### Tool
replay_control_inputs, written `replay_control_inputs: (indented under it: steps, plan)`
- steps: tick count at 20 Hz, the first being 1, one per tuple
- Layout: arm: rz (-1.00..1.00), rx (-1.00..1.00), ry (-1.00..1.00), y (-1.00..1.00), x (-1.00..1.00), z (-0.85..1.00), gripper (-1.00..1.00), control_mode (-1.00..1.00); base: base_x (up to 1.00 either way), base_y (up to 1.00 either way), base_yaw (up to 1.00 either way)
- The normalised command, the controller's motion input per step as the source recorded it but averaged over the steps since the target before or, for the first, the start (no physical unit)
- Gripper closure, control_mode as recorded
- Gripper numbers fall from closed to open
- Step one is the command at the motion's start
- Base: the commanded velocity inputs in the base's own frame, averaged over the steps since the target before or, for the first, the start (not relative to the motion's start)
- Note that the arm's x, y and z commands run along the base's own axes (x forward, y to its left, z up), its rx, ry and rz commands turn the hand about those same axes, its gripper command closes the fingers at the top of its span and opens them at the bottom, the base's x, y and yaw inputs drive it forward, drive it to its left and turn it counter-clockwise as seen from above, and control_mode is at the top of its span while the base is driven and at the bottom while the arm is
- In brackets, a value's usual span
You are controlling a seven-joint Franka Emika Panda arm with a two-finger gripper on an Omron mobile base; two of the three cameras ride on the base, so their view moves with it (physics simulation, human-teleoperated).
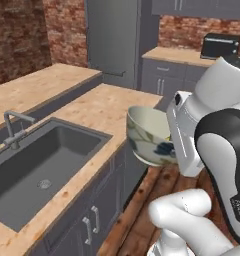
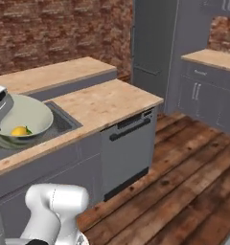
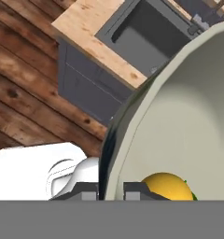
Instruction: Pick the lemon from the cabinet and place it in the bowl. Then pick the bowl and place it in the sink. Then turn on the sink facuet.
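Observation:
The pale cream-green bowl [image 1: 148, 134] hangs in the air beside the counter's end, above the wooden floor. My gripper [image 3: 109, 191] is shut on its rim, one finger inside and one outside. The yellow lemon [image 2: 19, 130] lies at the bottom of the bowl [image 2: 26, 115], and in the hand view the lemon [image 3: 167, 186] sits just past my inner fingertip. The dark grey sink [image 1: 37, 165] is set in the counter to the bowl's left, with the slim sink faucet [image 1: 14, 127] at its far rim. The cabinet is under the sink counter.
A wooden counter [image 1: 99, 107] surrounds the sink, with a raised ledge [image 1: 37, 87] behind it. A dishwasher front [image 2: 129, 150] sits under the counter's end. A tall grey unit [image 1: 114, 40] and a black appliance [image 1: 221, 46] stand at the back.

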Motion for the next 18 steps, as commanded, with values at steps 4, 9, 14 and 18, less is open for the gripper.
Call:
replay_control_inputs:
  steps: [4,9,14,18]
  plan:
    - [0.0,0.0,0.0,0.0,0.0,0.0,1.0,1.0,0.77,-0.09,0.52]
    - [0.0,0.0,0.0,0.0,0.0,0.0,1.0,1.0,0.81,-0.12,0.43]
    - [0.0,0.0,0.0,0.0,0.0,0.0,1.0,1.0,0.43,-0.16,0.39]
    - [0.0,0.0,0.0,0.0,0.0,0.0,1.0,1.0,0.36,-0.23,0.47]
